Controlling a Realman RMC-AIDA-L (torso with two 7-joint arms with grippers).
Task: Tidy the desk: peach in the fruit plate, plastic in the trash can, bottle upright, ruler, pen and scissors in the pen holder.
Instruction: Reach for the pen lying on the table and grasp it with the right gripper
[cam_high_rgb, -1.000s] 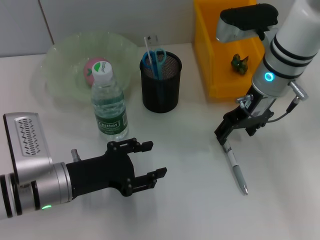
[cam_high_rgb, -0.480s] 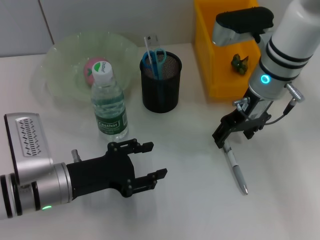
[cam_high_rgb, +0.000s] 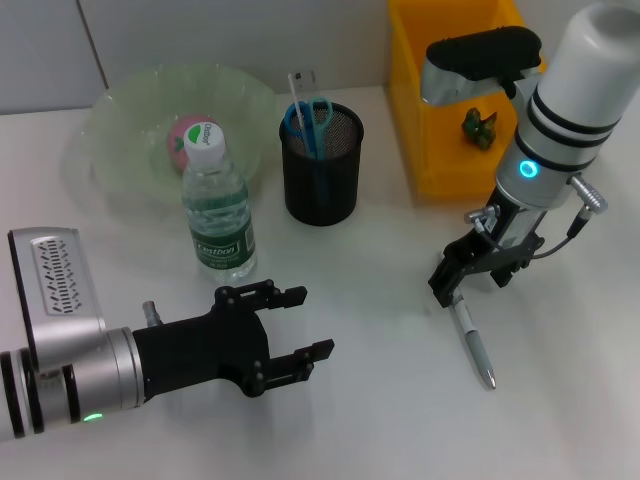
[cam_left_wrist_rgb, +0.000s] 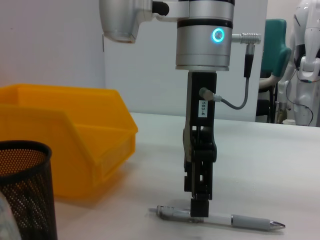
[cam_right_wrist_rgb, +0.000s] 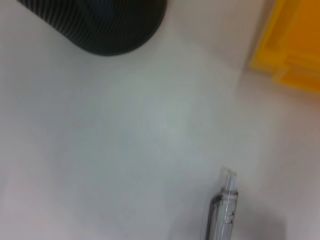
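Note:
A clear pen with a grey grip (cam_high_rgb: 472, 343) lies on the white desk at the right. My right gripper (cam_high_rgb: 472, 272) is open and low over the pen's upper end; in the left wrist view its fingertips (cam_left_wrist_rgb: 199, 209) reach down to the pen (cam_left_wrist_rgb: 220, 219). The right wrist view shows the pen's clip end (cam_right_wrist_rgb: 223, 210). My left gripper (cam_high_rgb: 306, 322) is open and empty near the front left. The water bottle (cam_high_rgb: 217, 205) stands upright. The peach (cam_high_rgb: 184, 134) lies in the green fruit plate (cam_high_rgb: 120, 130). Blue scissors (cam_high_rgb: 311, 115) and a ruler (cam_high_rgb: 297, 92) stand in the black mesh pen holder (cam_high_rgb: 322, 172).
A yellow bin (cam_high_rgb: 440, 120) stands at the back right with a green plastic piece (cam_high_rgb: 479, 128) in it, close behind my right arm. The bin (cam_left_wrist_rgb: 65, 145) and the pen holder (cam_left_wrist_rgb: 25, 192) also show in the left wrist view.
My right gripper has come down and slightly toward the front, closer onto the pen's upper end. The left arm and the pen have not moved.

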